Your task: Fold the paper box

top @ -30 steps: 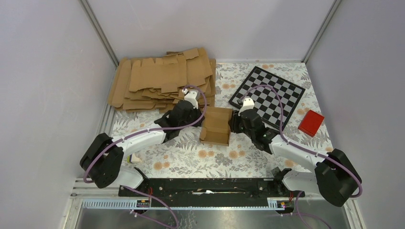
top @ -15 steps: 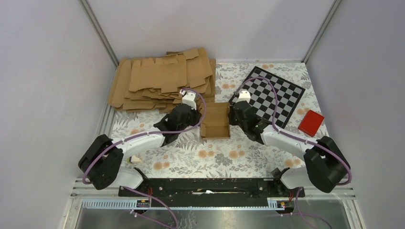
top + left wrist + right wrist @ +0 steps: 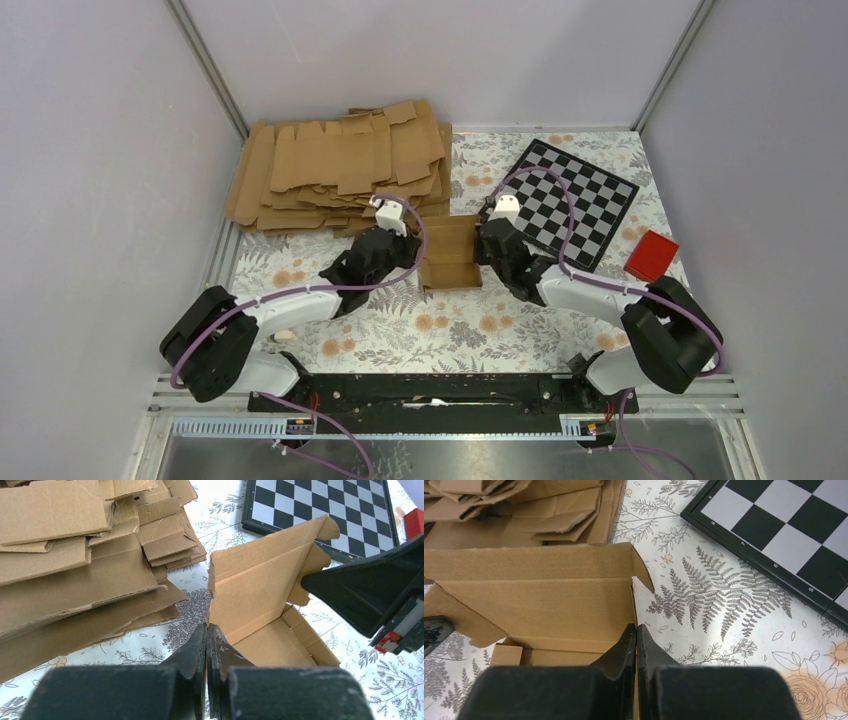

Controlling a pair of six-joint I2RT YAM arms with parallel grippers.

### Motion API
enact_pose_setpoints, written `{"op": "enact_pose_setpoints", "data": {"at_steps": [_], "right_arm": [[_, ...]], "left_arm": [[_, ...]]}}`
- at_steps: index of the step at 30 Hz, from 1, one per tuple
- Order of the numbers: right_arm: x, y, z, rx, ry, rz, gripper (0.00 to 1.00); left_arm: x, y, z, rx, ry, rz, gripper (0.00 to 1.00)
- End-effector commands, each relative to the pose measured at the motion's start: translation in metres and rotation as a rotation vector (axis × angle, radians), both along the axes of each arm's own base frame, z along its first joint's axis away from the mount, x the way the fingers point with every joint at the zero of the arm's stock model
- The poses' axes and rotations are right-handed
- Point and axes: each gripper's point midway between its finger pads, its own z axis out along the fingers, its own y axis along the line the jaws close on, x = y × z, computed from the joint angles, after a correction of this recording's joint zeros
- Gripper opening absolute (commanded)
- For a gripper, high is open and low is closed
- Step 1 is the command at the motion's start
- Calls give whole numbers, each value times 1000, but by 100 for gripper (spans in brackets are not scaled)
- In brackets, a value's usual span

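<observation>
Two sets of jaws are pinched shut on the paper box (image 3: 452, 255) between them, my left jaws on its left wall, my right jaws on its right.

Two white robot arms with black joints, mounted on a black base rail (image 3: 430, 388).
The left arm (image 3: 295, 298) and right arm (image 3: 590, 293) carry looping purple cables (image 3: 423, 240); a white cap (image 3: 390, 210) tops each wrist; the left tool (image 3: 206, 630) and right tool (image 3: 636, 629) have scuffed matte black fingers.
</observation>
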Motion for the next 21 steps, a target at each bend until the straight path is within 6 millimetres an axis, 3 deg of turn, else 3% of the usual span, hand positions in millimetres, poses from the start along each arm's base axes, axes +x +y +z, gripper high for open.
{"op": "enact_pose_setpoints", "data": {"at_steps": [1,14,21], "right_arm": [[5,0,16,63,-119,-59,0],[8,0,18,68,-251,-136,0],[1,-9,-3,55,-242,-159,0]], "left_arm": [[6,-4,15,-132,-58,47,0],[9,-21,-3,-178,-97,66,0],[-4,-23,-24,-166,-95,85,0]]}}
